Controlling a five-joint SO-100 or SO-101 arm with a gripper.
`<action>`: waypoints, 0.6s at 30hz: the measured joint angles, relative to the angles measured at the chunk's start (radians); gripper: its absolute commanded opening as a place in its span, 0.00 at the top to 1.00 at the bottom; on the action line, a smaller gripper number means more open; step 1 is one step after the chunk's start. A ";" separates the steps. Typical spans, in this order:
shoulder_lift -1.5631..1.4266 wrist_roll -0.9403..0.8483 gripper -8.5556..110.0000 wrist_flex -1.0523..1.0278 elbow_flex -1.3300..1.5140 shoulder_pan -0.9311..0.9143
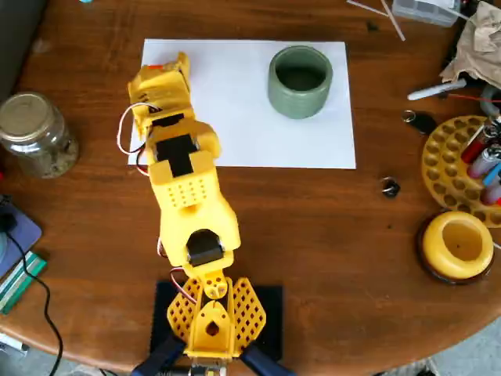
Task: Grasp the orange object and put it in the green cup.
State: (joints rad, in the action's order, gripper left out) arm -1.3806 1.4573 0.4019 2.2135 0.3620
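Overhead view, end effector (pixel 166 64) hiding orange object (pixel 153 68)

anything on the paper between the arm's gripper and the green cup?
Overhead view: nothing. Between the yellow gripper and the squat sage-green round cup lies only bare white paper sheet.

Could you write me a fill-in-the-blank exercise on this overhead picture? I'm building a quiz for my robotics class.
1. The green cup stands on a sheet of white ___.
2. The yellow arm almost wholly covers the ___ object.
3. The glass jar stands near the table's ___ edge in the overhead view.

Missing words: paper; orange; left
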 measured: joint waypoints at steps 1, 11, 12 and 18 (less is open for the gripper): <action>0.028 0.000 0.69 -0.002 -0.029 0.000; 0.281 0.000 0.63 -0.002 -0.253 0.015; 0.295 0.000 0.63 -0.002 -0.265 0.018; 0.322 0.000 0.67 -0.002 -0.281 0.020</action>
State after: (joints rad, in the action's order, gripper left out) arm -1.0584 1.4573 0.4004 1.9328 0.3820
